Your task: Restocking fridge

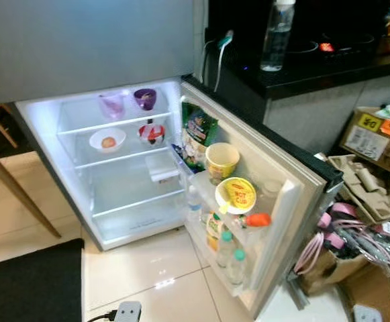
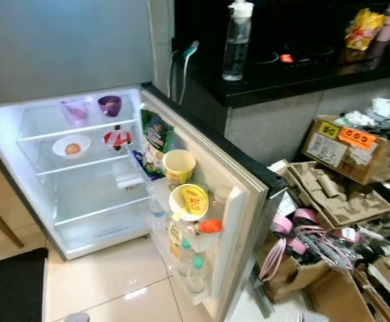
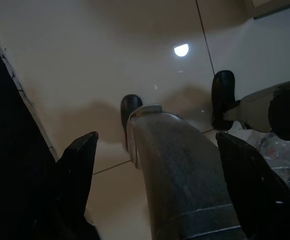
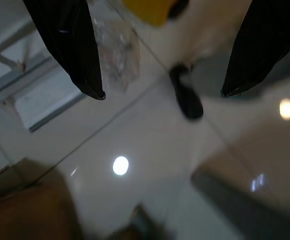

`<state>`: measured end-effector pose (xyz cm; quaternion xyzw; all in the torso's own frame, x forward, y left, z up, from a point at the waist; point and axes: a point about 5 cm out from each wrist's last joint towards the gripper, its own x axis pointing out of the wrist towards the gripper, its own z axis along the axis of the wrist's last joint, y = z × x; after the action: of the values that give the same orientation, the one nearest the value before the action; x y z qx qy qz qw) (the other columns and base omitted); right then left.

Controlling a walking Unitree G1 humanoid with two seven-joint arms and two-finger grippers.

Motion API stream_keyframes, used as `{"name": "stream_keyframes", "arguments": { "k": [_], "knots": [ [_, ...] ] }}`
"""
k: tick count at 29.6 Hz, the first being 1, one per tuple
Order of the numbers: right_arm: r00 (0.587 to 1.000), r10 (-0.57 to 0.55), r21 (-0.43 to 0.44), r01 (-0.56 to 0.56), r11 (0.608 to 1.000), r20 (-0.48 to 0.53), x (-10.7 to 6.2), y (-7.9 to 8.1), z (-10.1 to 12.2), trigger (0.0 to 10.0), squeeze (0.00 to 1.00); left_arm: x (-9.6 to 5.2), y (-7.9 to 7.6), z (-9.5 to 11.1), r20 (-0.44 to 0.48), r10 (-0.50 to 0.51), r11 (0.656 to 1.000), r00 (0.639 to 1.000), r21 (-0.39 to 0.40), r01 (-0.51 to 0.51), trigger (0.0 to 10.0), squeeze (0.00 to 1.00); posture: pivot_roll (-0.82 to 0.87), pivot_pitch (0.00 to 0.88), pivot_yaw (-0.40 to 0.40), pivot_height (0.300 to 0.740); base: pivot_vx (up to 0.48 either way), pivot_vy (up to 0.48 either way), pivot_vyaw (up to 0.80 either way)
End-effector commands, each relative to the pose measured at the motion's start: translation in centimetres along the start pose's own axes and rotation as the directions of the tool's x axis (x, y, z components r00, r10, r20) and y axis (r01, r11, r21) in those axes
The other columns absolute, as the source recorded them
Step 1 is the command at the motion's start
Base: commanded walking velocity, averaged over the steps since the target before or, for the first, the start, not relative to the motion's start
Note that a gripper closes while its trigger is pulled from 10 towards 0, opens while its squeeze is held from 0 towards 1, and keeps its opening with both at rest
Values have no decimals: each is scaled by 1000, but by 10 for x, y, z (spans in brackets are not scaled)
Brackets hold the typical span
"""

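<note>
I am facing the open fridge point(image 1: 67, 107), its lower shelves bare beside the crowded door point(image 1: 262, 174); my left gripper point(image 3: 154, 150) and right gripper point(image 4: 162, 92) are hanging spread, carrying nothing.

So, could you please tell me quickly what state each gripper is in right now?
Left gripper: open, holding nothing.
Right gripper: open, holding nothing.

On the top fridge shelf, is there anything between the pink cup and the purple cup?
No. In the left eye view the pink cup and the purple cup stand side by side on the top shelf, with only bare glass between them.
</note>
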<state>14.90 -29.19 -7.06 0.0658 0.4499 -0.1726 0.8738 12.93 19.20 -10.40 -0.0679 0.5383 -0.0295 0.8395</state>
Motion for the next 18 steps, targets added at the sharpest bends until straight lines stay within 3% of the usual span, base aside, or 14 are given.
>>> {"name": "stream_keyframes", "arguments": {
  "k": [1,3,4,6,7,8,10,12,18],
  "knots": [
    [996,-27,61,22,998,82,1,-5,21,10000,0,-1,2,-5,-19,4,1000,1000,-6,-4,10000,0,-105,0,-15,740,0,0,0],
    [973,-47,134,16,991,226,1,-10,65,10000,0,-1,2,-5,-18,6,1000,1000,-9,-6,10000,0,-102,0,-16,740,0,0,0],
    [973,-47,134,16,991,226,1,-10,65,10000,0,-1,2,-5,-18,6,1000,1000,-9,-6,10000,0,-102,0,-16,740,0,0,0],
    [930,-31,199,-45,979,366,-2,-10,106,10000,0,-1,3,-5,-18,11,1000,1000,-15,-11,10000,0,-102,0,-16,740,0,0,0],
    [930,-31,199,-45,979,366,-2,-10,106,10000,0,-1,3,-5,-18,11,1000,1000,-15,-11,10000,0,-102,0,-16,740,0,0,0],
    [871,62,190,-175,966,487,-7,0,139,0,0,-1,3,-6,-18,12,1000,1000,-22,-13,10000,0,-103,0,-19,740,0,0,0],
    [849,97,168,-213,962,519,-9,5,147,0,0,-1,3,-6,-19,12,1000,1000,-24,-13,10000,0,-103,0,-19,740,0,0,0],
    [799,150,132,-275,952,583,-14,15,167,0,0,-1,3,-6,-19,13,1000,1000,-27,-13,10000,0,-101,0,-20,740,0,0,0],
    [749,188,103,-324,941,636,-19,28,188,0,0,-1,3,-6,-18,16,999,1000,-28,-17,10000,0,-100,0,-18,740,0,0,0]
  ]
}}
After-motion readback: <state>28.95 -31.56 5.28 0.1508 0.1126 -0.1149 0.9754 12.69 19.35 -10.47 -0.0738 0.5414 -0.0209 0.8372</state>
